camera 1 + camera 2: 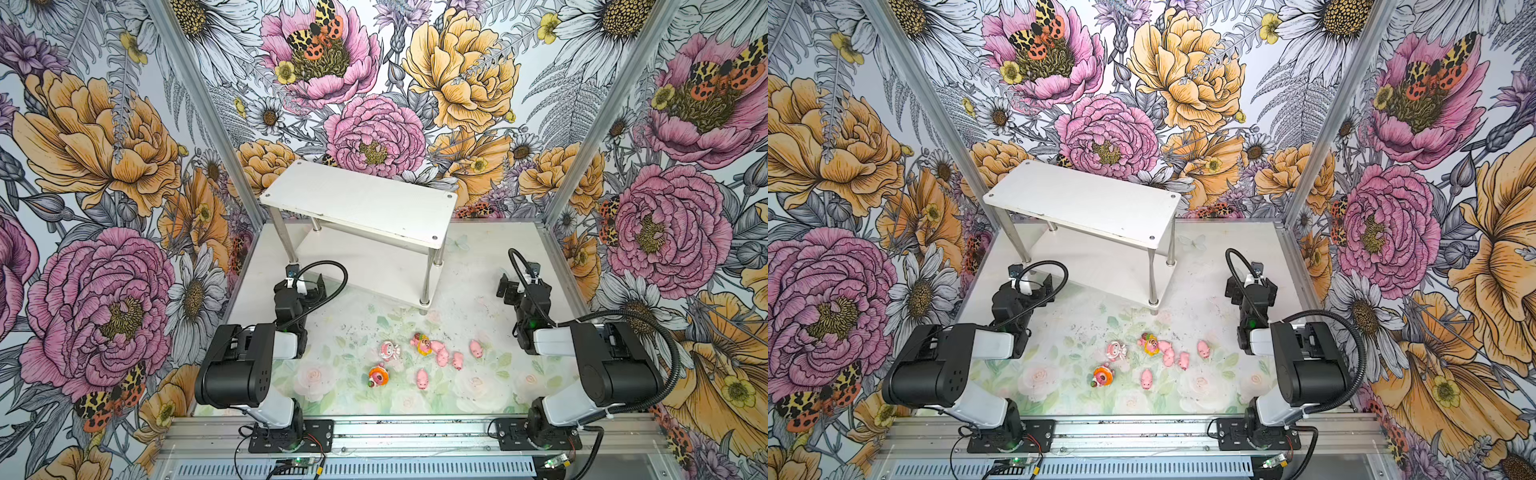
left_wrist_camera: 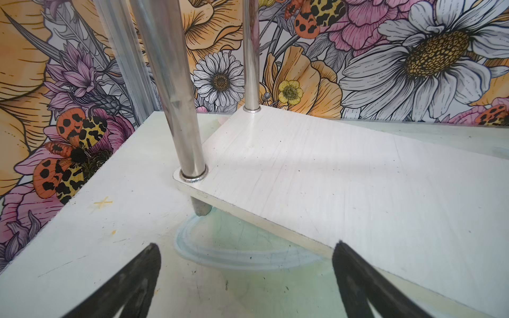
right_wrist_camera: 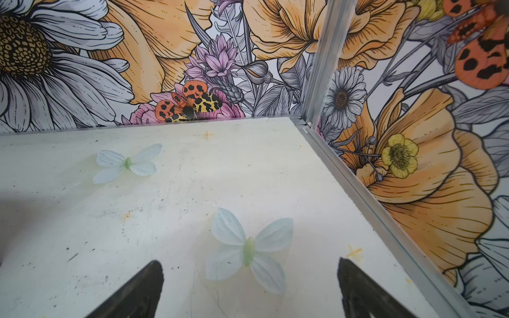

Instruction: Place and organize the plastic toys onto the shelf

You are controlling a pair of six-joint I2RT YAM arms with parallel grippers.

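shelf [image 1: 361, 199]: both tiers bare, zero placed so far
plastic toys [image 1: 442, 355]: all eight loose on the table [image 1: 469, 299] out front
left gripper [image 2: 247, 246]: spread wide, empty, near a shelf leg
right gripper [image 3: 249, 261]: spread wide, empty
left to do: basically everything

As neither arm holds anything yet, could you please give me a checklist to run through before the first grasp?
1. Jaws of the left gripper open and empty: ok.
2. Jaws of the right gripper open and empty: ok.
3. The shelf upright, top tier bare: ok.
4. Eight toys visible on the table in both top views: ok.
5. The lone pig has room around it for the jaws: ok.
6. The pigs beside the yellow-rimmed toy stand apart: not ok, they crowd together.
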